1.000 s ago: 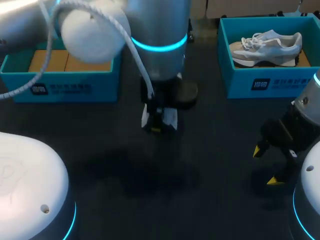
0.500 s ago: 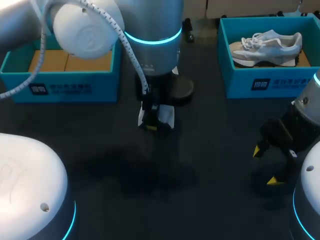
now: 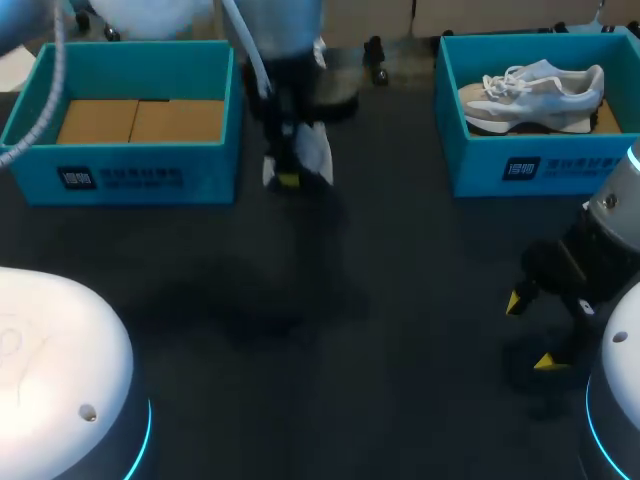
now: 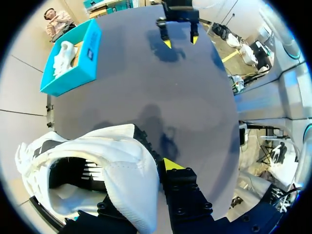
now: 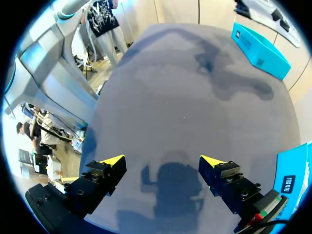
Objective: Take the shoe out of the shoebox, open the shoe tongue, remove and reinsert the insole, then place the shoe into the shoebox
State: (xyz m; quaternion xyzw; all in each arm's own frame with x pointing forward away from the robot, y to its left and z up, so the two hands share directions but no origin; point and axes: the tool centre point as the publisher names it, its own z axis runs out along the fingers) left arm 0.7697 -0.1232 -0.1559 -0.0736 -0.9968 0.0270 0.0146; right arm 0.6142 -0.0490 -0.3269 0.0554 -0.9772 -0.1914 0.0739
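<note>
My left gripper hangs over the far middle of the table, just right of the left shoebox, and is shut on a white shoe. In the left wrist view the gripper pinches the shoe's side wall; one yellow fingertip shows outside, the other is hidden inside the shoe. The left shoebox holds only brown cardboard. My right gripper stands open and empty near the table's right front, and its own view shows the gripper over bare table.
A second teal shoebox at the far right holds another pale sneaker. In the left wrist view that box lies far ahead, with my right gripper beyond the dark tabletop.
My left arm has carried the shoe away from the table's middle toward the far edge and slightly left, beside the left shoebox. The right arm has stayed still.
</note>
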